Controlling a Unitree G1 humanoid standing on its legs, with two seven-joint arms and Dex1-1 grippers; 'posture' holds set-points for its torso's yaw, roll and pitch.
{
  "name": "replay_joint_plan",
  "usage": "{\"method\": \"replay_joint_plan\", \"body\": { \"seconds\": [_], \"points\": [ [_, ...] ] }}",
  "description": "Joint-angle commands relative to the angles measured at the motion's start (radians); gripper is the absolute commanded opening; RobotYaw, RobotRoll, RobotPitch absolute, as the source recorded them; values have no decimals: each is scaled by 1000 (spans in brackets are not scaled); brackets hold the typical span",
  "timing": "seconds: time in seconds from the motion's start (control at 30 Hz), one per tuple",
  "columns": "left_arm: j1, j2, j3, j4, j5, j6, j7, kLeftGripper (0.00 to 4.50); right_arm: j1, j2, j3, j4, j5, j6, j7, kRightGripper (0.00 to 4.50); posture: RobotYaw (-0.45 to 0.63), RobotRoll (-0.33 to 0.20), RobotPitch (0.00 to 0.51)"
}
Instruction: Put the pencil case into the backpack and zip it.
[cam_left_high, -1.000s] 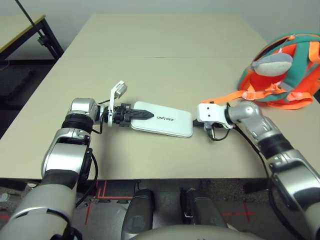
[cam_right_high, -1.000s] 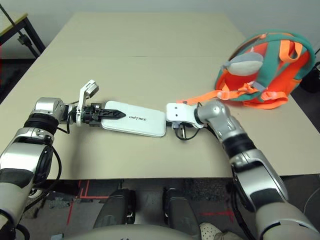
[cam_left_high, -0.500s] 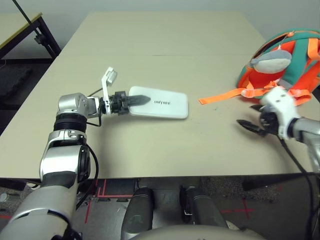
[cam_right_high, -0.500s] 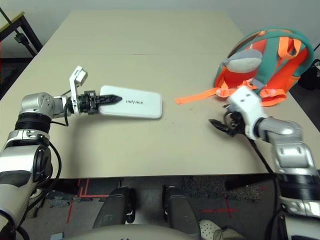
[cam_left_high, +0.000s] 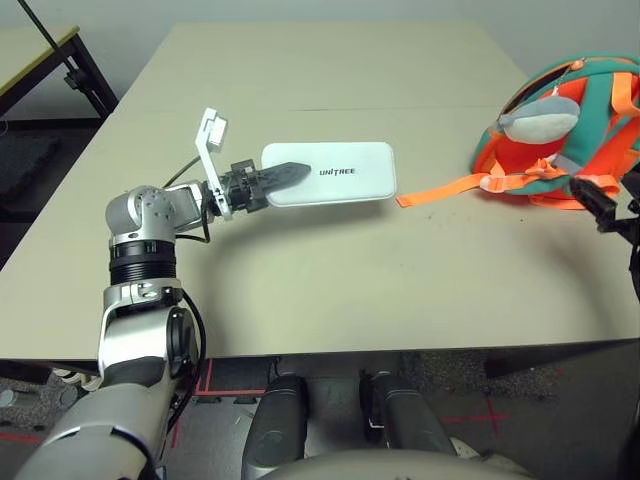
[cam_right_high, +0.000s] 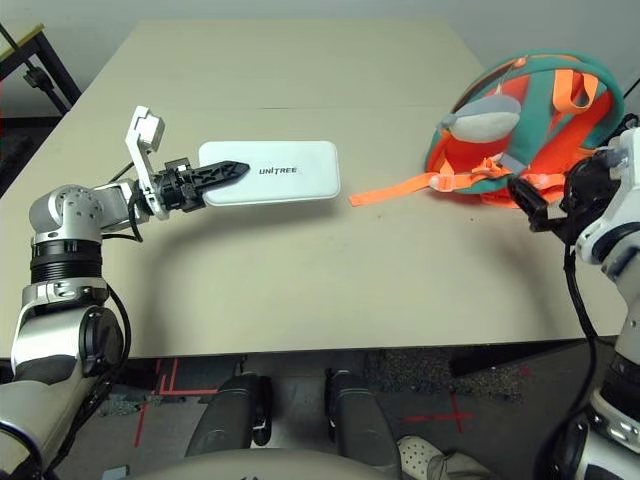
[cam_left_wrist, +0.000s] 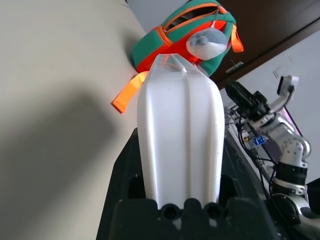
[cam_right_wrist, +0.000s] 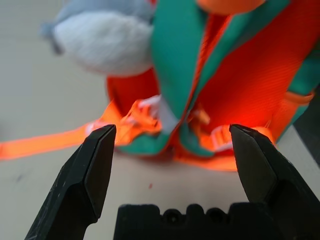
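The one legible text is the word "UNITREE" in small dark capital letters, printed on the flat white face of the pencil case (cam_left_high: 335, 172). It reads upright and left to right in both head views, set roughly midway along the case, a little away from the end where the black fingers lie over it. The backpack (cam_right_high: 540, 120) with its grey plush charm, and the counter (cam_left_high: 330, 270), bear no lettering that can be read.
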Motion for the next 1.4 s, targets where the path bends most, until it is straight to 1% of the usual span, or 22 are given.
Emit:
{"method": "replay_joint_plan", "body": {
  "seconds": [0.03,0.23,0.4,0.57,0.67,0.77,0.8,0.87,0.97,1.0,1.03,1.17,1.33,1.4],
  "points": [
    [4,-2,23,-37,-46,-4,19,1313,-48,14,57,161,-23,-119,-24,4500,71,0,103],
    [21,3,36,-59,-75,-14,43,1312,-162,-1,139,443,-64,-327,-34,4500,101,0,88],
    [42,2,48,-90,-102,-10,69,1312,-258,-9,163,657,-82,-482,-57,4500,117,0,81],
    [51,8,52,-100,-119,-12,89,1312,-329,-12,182,785,-82,-579,-52,4500,128,0,82],
    [58,12,54,-105,-128,-13,96,1312,-349,-13,181,817,-76,-621,-67,3873,127,0,84],
    [58,9,55,-102,-135,-23,103,1312,-344,-12,182,810,-67,-648,-60,2716,124,0,85],
    [57,9,55,-100,-138,-24,104,1312,-335,-10,180,795,-62,-650,-57,2425,123,0,86],
    [55,9,54,-97,-141,-26,106,1312,-325,-10,179,779,-55,-654,-55,1589,120,0,85],
    [51,9,50,-91,-142,-31,107,1312,-289,0,180,722,-32,-678,-21,451,117,0,84],
    [51,10,50,-90,-142,-32,107,1312,-278,3,181,703,-25,-688,-8,162,117,0,84],
    [49,10,48,-87,-142,-35,106,1312,-266,7,187,684,-18,-705,13,105,113,0,84],
    [24,21,27,-56,-131,-53,85,1312,-213,43,208,560,34,-730,106,105,108,0,84],
    [-15,35,12,-9,-121,-76,69,1312,-201,62,209,468,88,-720,169,105,106,0,83],
    [-22,39,4,2,-118,-84,62,1312,-188,73,208,419,129,-726,218,105,105,0,81]
  ]
}}
